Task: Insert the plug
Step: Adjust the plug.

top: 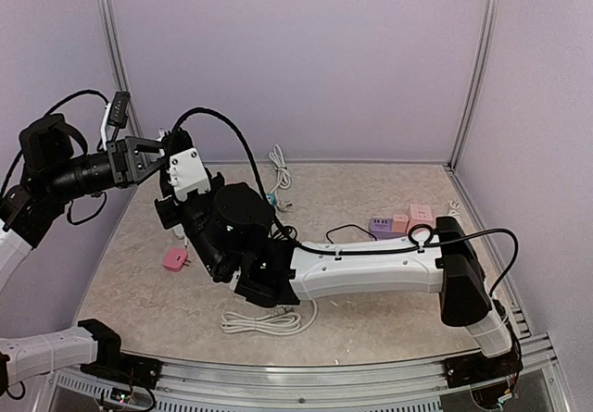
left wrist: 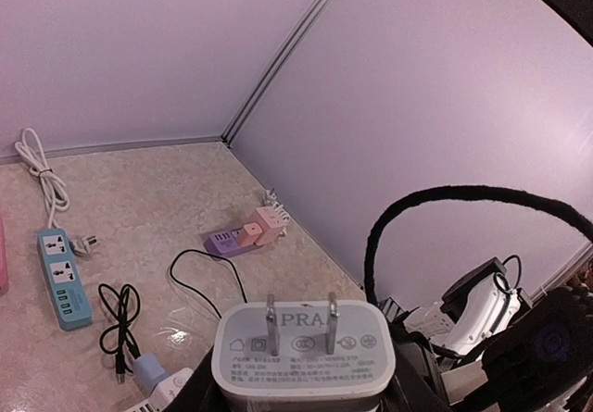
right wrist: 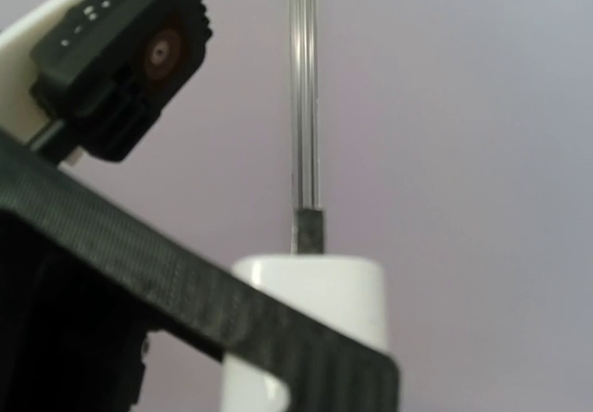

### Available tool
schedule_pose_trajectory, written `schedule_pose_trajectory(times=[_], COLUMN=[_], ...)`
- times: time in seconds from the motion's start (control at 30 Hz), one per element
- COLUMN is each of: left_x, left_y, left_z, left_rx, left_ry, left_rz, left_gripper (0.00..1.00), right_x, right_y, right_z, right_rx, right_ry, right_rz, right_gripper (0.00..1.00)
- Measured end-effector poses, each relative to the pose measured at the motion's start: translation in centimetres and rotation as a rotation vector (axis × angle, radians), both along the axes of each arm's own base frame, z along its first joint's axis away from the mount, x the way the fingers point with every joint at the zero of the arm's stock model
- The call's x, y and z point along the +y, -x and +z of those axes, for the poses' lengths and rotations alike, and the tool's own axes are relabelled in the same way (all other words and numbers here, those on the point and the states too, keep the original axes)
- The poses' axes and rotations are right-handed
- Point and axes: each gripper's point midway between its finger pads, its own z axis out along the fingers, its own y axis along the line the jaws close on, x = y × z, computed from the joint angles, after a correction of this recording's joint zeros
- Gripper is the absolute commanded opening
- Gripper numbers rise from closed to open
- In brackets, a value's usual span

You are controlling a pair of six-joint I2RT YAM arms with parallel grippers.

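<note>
The white two-prong plug [left wrist: 301,347] sits between the dark fingers of my left gripper [left wrist: 301,380], which is shut on it. Its prongs point back toward the wrist. In the top view the left gripper [top: 156,159] holds it high above the table's left side. My right gripper [top: 190,194] is raised right against it from below. The right wrist view shows the plug [right wrist: 315,301] edge-on, partly behind a carbon-fibre finger [right wrist: 185,310]. I cannot tell whether the right jaws are closed. A purple-and-pink power strip [top: 403,222] lies at the right, also visible in the left wrist view [left wrist: 246,236].
A blue power strip [left wrist: 63,278] with a coiled white cord [left wrist: 37,167] lies toward the back. A pink plug [top: 174,259] lies at the left and a white cable bundle [top: 264,319] at the front. A black cable [left wrist: 120,319] lies mid-table. The right arm spans the table.
</note>
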Motion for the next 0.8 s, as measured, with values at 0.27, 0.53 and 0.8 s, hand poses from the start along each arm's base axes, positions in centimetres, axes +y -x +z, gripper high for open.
schedule_pose_trajectory(times=[0.27, 0.53, 0.8], left_x=[-0.3, 0.3, 1.3], left_y=[0.4, 2.1, 6.6], left_z=[-1.3, 1.1, 2.1], left_rx=[0.012, -0.169, -0.504], left_ry=[-0.044, -0.153, -0.434], left_rz=[-0.022, -0.049, -0.19], left_gripper=[0.83, 0.99, 0.98], right_x=[-0.3, -1.7, -2.1], right_y=[0.3, 1.6, 5.8], right_z=[-1.7, -2.3, -1.0], right_rx=[0.015, 0.072, 0.122], right_ry=[0.004, 0.066, 0.252], right_rz=[0.025, 0.128, 0.403], right_gripper=[0.0, 0.0, 0.0])
